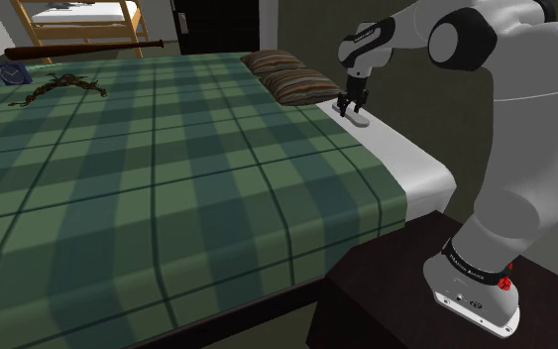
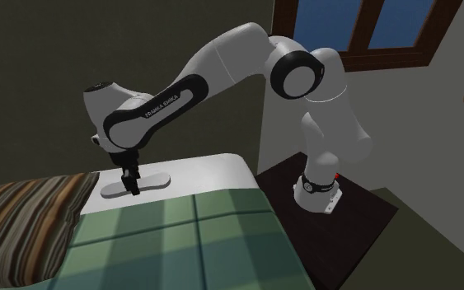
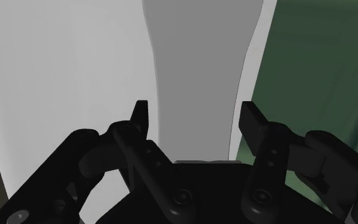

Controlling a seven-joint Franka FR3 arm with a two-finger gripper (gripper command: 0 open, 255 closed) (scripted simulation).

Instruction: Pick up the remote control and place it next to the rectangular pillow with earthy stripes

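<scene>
**Open bedding, pillows close by**
Toward the stand, the white sheet strip (image 1: 405, 159) lies bare, and the green plaid blanket (image 1: 167, 188) gives wide passage on the shoulder view's left. Two striped pillows (image 1: 291, 79) rise just beyond the gripper (image 1: 351, 107). A camouflage-patterned item (image 1: 63, 87) and a bat (image 1: 83, 48) lie far off.

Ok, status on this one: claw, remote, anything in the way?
Claw open, straddling grey remote, not clasped. Remote flat on white sheet. Striped pillow close by.
</scene>
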